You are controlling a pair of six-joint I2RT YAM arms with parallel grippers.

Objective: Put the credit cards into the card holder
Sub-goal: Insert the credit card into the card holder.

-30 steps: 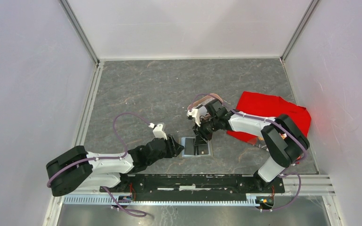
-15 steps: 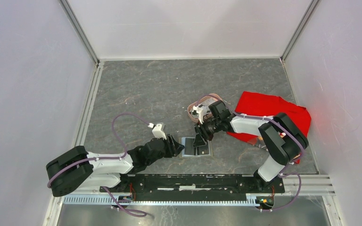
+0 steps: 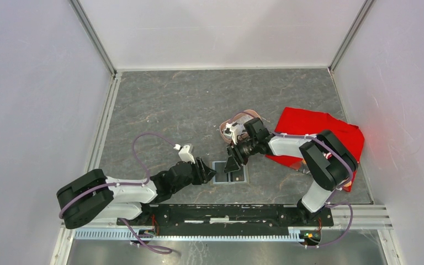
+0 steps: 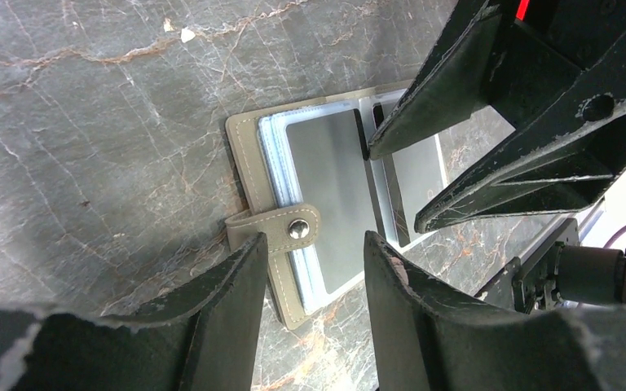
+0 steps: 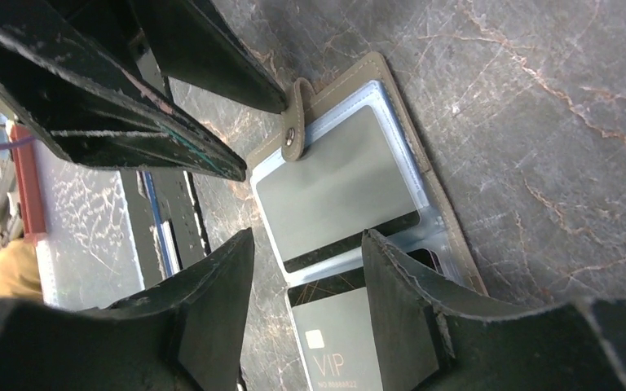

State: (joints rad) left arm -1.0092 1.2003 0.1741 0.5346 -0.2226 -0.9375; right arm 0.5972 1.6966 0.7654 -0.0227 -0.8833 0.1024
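The card holder (image 3: 239, 176) lies open and flat near the table's front edge, its olive strap with a stud (image 4: 297, 230) folded over one side. A silvery credit card (image 4: 332, 191) sits in the strap-side pocket. A second grey credit card marked VIP (image 5: 349, 338) lies at the other panel, its dark stripe at the fold. My left gripper (image 4: 314, 244) stands open just over the strap edge, holding nothing. From the opposite side, my right gripper (image 5: 307, 240) hangs open above the fold between the two cards, empty. Both grippers (image 3: 208, 172) (image 3: 232, 164) nearly meet over the holder.
A pink oval tray (image 3: 244, 118) lies behind the right wrist, partly hidden by it. A red cloth (image 3: 323, 132) is spread at the right under the right arm. The black base rail (image 3: 226, 212) runs along the near edge.
My right gripper's jaws have spread wider and its wrist has turned a little, the pink tray still partly hidden behind it. The left arm has barely moved.
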